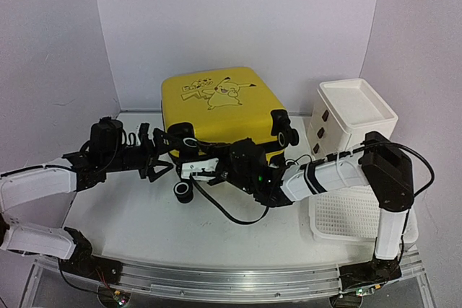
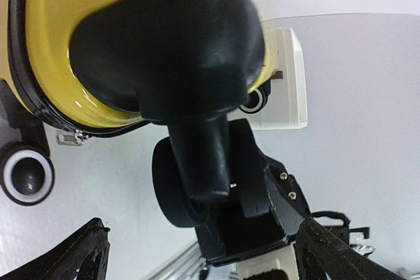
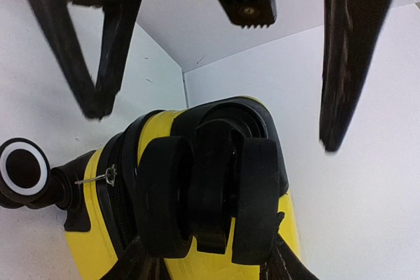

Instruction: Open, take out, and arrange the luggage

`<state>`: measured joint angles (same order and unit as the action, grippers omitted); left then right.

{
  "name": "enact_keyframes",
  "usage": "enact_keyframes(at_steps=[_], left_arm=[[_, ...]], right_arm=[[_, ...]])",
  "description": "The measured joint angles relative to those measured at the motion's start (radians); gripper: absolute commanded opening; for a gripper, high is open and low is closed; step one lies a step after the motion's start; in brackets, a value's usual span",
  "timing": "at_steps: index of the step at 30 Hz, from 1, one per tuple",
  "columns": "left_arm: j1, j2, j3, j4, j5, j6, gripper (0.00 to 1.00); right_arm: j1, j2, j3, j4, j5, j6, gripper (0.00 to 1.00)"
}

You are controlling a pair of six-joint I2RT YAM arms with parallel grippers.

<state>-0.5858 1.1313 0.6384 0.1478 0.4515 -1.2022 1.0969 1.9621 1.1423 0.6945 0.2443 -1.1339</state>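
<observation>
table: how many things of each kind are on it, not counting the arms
suitcase: 1
drawer cabinet: 1
basket: 1
total: 3

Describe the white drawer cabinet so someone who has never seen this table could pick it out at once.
Find the bright yellow suitcase lying at the back of the table. Just right of it stands a white cabinet with small dark handles down its front. Unlike the low perforated white basket in front of it, it is tall, solid-walled and topped by a shallow tray.
</observation>
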Motion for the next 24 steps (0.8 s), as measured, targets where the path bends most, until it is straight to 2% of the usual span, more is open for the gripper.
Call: enact_keyframes(at_steps=[5,8,9,11,13,17,20,24], left_arm=[[0.023,-0.152,-0.014,-0.14,-0.081,0.212,0.96],[0.026,-0.171,-0.033,-0.174,-0.122,0.363,0.95],[0.026,-0.153,-0.034,-0.185,-0.134,0.42,0.9],[0.019,-0.111,-0.035,-0.192,-0.163,0.5,0.74],[0.002,-0.077,-0.071,-0.138,-0.208,0.578,0.68],[-0.074,-0.006,-0.182,0.05,-0.314,0.688,0.66],[-0.13,0.096,-0.209,0.195,-0.373,0.737,0.65],[-0.204,0.233,-0.21,0.363,-0.485,0.786,0.51]], right_arm=[[-0.024,-0.029,0.029,-0.111,-0.071,-0.007,0.26],[-0.033,-0.04,0.056,-0.179,-0.102,-0.007,0.26],[-0.035,-0.042,0.066,-0.201,-0.109,-0.008,0.27],[-0.037,-0.042,0.086,-0.236,-0.121,-0.008,0.27],[-0.039,-0.042,0.101,-0.261,-0.128,-0.007,0.27],[-0.043,-0.042,0.122,-0.297,-0.133,-0.006,0.27],[-0.043,-0.042,0.134,-0.318,-0.135,-0.003,0.27],[-0.045,-0.042,0.14,-0.332,-0.138,0.001,0.27]])
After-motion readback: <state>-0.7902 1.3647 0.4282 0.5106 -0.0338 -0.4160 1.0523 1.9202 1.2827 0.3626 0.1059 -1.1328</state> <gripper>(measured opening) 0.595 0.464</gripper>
